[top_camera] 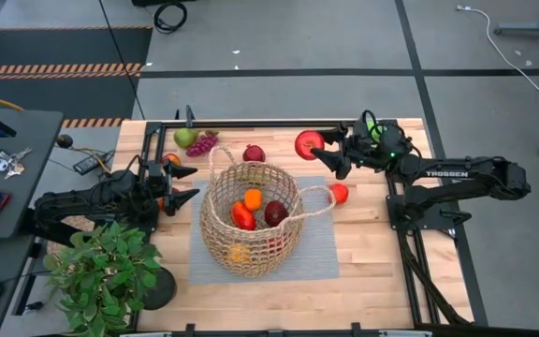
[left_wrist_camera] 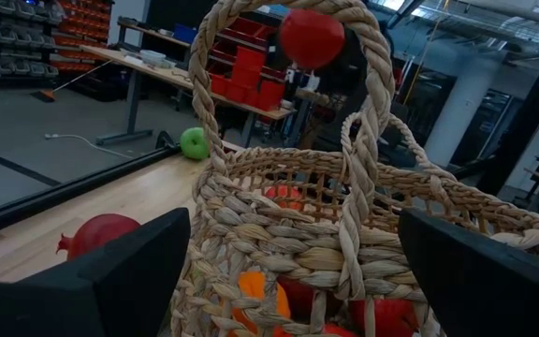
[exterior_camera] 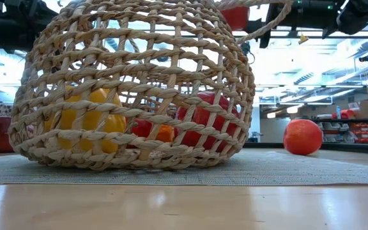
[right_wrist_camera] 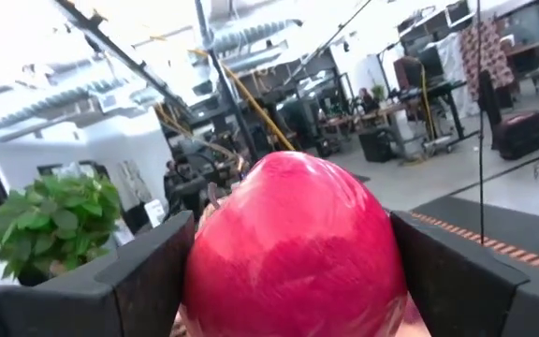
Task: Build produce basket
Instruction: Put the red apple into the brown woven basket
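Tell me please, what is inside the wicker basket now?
Inside the basket lie an orange piece, a red piece, a dark maroon piece and a yellow piece. Anything beneath them is covered.

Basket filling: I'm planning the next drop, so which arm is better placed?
Right. Its tool already holds a red fruit beside the basket. The left tool is open and empty.

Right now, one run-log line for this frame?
task: build produce basket | right gripper: shut on red fruit, raised beside basket | left gripper: open, at basket's left side | loose on table: pear, grapes
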